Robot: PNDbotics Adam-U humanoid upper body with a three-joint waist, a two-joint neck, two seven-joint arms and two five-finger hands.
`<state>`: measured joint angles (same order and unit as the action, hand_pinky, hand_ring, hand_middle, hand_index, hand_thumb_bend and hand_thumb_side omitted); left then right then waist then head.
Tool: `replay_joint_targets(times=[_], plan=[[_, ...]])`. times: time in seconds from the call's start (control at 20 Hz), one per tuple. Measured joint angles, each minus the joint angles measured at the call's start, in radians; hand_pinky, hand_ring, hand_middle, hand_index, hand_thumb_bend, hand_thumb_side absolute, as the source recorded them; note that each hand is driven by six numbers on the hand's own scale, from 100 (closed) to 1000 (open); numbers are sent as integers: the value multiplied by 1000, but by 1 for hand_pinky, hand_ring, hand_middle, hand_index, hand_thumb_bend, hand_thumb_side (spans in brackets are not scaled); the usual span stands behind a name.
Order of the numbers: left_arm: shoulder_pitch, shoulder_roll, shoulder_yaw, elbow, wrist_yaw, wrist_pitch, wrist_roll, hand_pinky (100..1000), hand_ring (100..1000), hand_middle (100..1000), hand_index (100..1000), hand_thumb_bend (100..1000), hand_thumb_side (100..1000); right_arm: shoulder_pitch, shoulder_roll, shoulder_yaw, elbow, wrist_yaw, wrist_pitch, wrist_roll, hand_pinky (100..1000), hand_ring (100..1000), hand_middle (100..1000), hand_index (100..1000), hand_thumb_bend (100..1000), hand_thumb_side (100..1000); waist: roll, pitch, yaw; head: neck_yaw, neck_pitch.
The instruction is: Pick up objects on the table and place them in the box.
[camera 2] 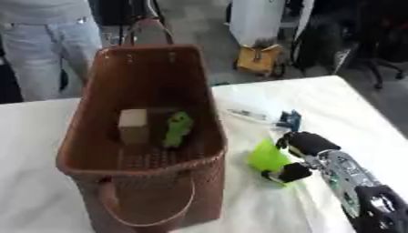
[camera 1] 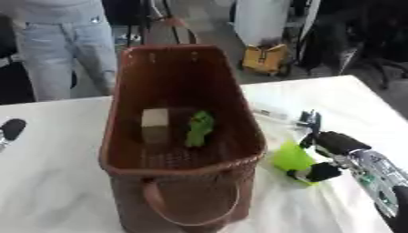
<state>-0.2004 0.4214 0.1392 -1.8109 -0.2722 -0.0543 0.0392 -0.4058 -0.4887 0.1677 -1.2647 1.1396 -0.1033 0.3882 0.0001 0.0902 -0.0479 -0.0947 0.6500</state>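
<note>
Over at the far left edge of the white table [camera 1: 56, 182] I can see a dark rounded tip, my left hand [camera 1: 12, 129], too little of it showing to tell how its fingers stand. Near the middle stands one brown woven basket [camera 1: 239, 113], tall and open-topped, with a loop handle hanging down its near side. Inside it I count two things on the bottom: one tan block [camera 1: 155, 119] on the left and one green item [camera 1: 199, 127] just beside it on the right. To the right of the basket, on the table, my right hand [camera 2: 296, 157] has its fingers and thumb curled round one lime-green object [camera 2: 267, 158], which sits near the basket's right wall. Just beyond the hand lie one small blue piece [camera 2: 290, 119] and one pale flat item [camera 2: 247, 113].
</note>
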Motion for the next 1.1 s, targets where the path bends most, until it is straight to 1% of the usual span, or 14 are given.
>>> replay_joint_targets(times=[0.15, 0.2, 0.25, 0.3, 0.35, 0.4, 0.45, 0.5, 0.55, 0.65, 0.7, 0.75, 0.9, 1.1], plan=[[0, 0, 0, 0, 0, 0, 0, 671, 633, 653, 792, 738, 504, 0, 1, 1, 4, 30, -5, -5, 535, 620, 660, 735, 618, 635, -1, 0, 0, 0, 0], [0, 0, 0, 0, 0, 0, 0, 671, 633, 653, 792, 737, 504, 0, 1, 2, 5, 35, -6, -7, 525, 601, 627, 707, 615, 607, -1, 0, 0, 0, 0], [0, 0, 0, 0, 0, 0, 0, 671, 633, 653, 792, 737, 504, 0, 1, 3, 9, 40, -7, -8, 525, 601, 627, 707, 615, 607, -1, 0, 0, 0, 0], [0, 0, 0, 0, 0, 0, 0, 671, 633, 653, 792, 736, 504, 0, 1, 5, 11, 46, -8, -9, 463, 550, 544, 629, 587, 524, -1, 0, 0, 0, 0], [0, 0, 0, 0, 0, 0, 0, 671, 633, 653, 792, 736, 504, -3, 2, 5, 11, 48, -8, -10, 463, 550, 544, 629, 587, 524, -1, 0, 0, 0, 0], [0, 0, 0, 0, 0, 0, 0, 672, 633, 653, 792, 733, 507, -6, 2, 5, 13, 49, -7, -13, 400, 502, 474, 547, 552, 397, -1, 0, 1, 0, 0], [0, 0, 0, 0, 0, 0, 0, 672, 633, 653, 792, 733, 507, -7, 4, 5, 16, 51, -4, -16, 400, 502, 474, 547, 552, 397, -2, 0, 1, 0, 0], [0, 0, 0, 0, 0, 0, 0, 672, 633, 653, 792, 733, 509, -7, 5, 5, 18, 52, 0, -20, 383, 491, 441, 511, 536, 351, -2, 0, 1, 0, 0], [0, 0, 0, 0, 0, 0, 0, 672, 633, 653, 792, 732, 508, -7, 5, 5, 21, 52, 5, -27, 373, 484, 429, 500, 530, 335, -2, -1, 1, 0, 0], [0, 0, 0, 0, 0, 0, 0, 672, 633, 653, 792, 731, 509, -7, 7, 3, 22, 53, 18, -45, 358, 476, 411, 482, 522, 320, -2, -1, 1, 0, 0], [0, 0, 0, 0, 0, 0, 0, 672, 633, 653, 792, 730, 509, -5, 9, 0, 22, 53, 24, -57, 346, 470, 402, 473, 466, 331, -2, -1, 1, 0, 0], [0, 0, 0, 0, 0, 0, 0, 672, 633, 653, 792, 730, 509, -3, 9, -2, 21, 52, 31, -69, 337, 465, 393, 467, 515, 310, -2, -1, 0, 0, 0], [0, 0, 0, 0, 1, 0, 0, 672, 633, 654, 792, 729, 509, 7, 9, -11, 15, 34, 50, -98, 308, 450, 374, 454, 493, 304, -1, 0, 0, 1, 0], [0, 0, 0, 0, 2, 0, 0, 672, 633, 654, 793, 730, 510, 20, 8, -36, -18, -52, 77, -115, 288, 435, 360, 439, 473, 307, 1, 1, -4, 2, 0]])
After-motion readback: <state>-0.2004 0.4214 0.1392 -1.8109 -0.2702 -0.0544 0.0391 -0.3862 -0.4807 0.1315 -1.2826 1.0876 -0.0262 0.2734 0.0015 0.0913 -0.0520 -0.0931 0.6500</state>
